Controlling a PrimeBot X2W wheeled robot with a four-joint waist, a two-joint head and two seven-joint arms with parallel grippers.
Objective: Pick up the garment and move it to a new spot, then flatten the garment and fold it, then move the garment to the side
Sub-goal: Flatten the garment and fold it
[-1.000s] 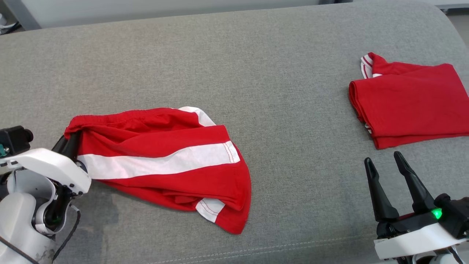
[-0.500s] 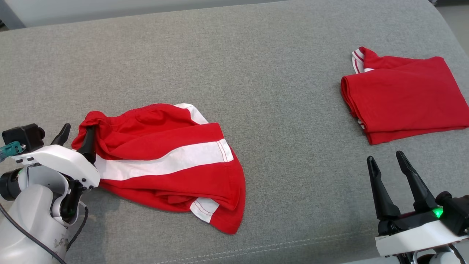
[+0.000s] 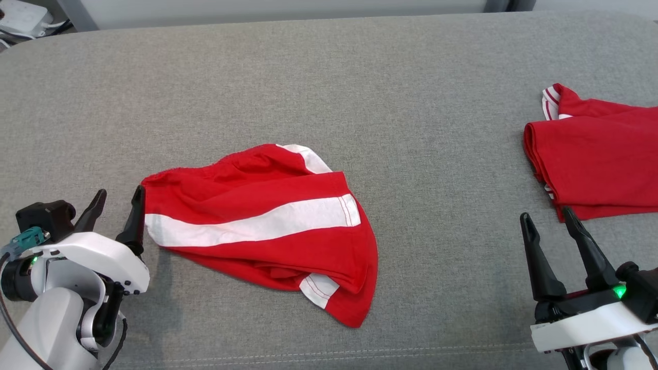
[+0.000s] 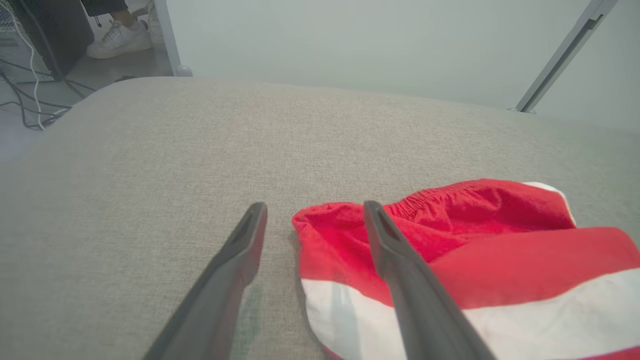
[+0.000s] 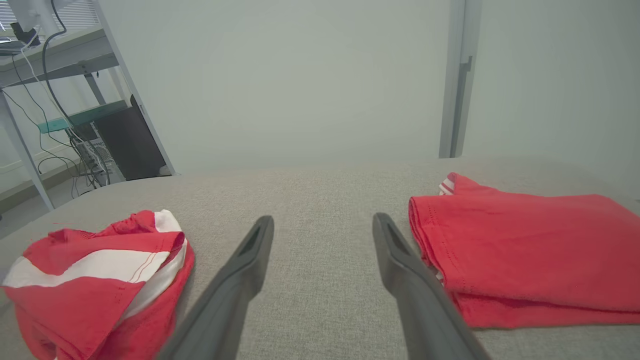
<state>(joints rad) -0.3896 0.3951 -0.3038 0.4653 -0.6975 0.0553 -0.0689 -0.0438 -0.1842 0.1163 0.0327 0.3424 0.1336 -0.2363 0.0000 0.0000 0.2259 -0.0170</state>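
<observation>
Released since a second ago, the crumpled red-and-white cloth garment (image 3: pixel 267 226) lies on the grey fabric surface (image 3: pixel 329 77) — left fingers (image 3: pixel 136 218) spread wide, empty, at its edge; right fingers (image 3: pixel 534 257) likewise open, empty.

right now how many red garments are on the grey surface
2. A crumpled red and white garment lies left of centre, beside the open left pincer; a folded red garment lies at the far right, partly cut off by the frame edge. Nothing seems hidden.
</observation>
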